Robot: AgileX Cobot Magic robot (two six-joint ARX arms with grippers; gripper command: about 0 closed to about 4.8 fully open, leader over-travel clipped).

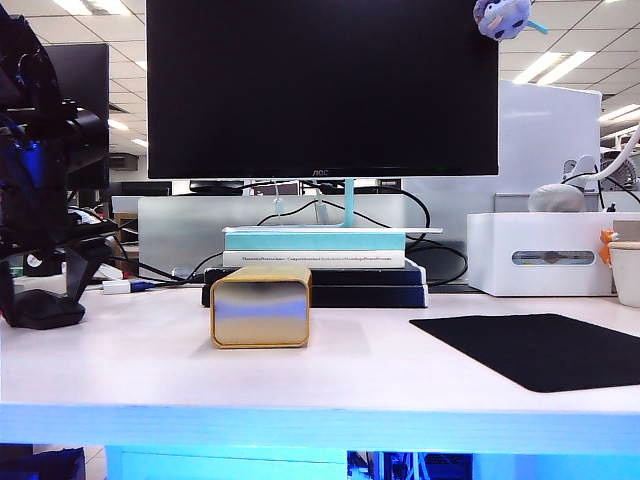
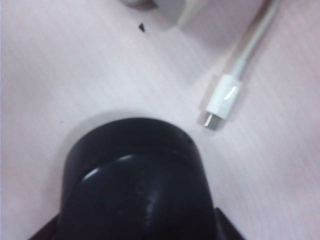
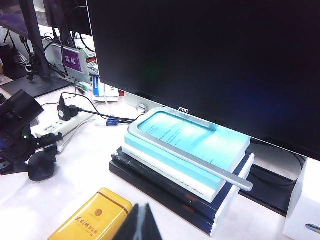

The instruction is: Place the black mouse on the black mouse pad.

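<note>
The left gripper (image 1: 45, 298) is down at the table (image 1: 380, 385) at the far left edge of the exterior view, its dark fingers standing either side of the black mouse (image 1: 48, 312), which rests on the white surface. In the left wrist view the mouse's domed back fills the near part of the picture, and only dark slivers of the fingers flank it. The pictures do not settle whether the pads are pressing its sides or are just short of them. To do this step well, I would centre the dome between the fingers and seat the pads low on the flanks, under the widest part of the curve, since a smooth rounded shell may squirt upward or twist if pinched high. The grip should be firm before any lift. A white cable plug (image 2: 222, 102) lies near the mouse and should stay clear of the jaws. The black mouse pad (image 1: 545, 350) lies at the lower right of the exterior view, well apart from the mouse, with the gold box (image 1: 260, 305) at the centre between them, so the carry probably needs enough height to pass over or in front of it. Only a dark tip of the right gripper (image 3: 140, 225) shows in its wrist view, above the gold box and holding nothing visible; its fingers are together.
</note>
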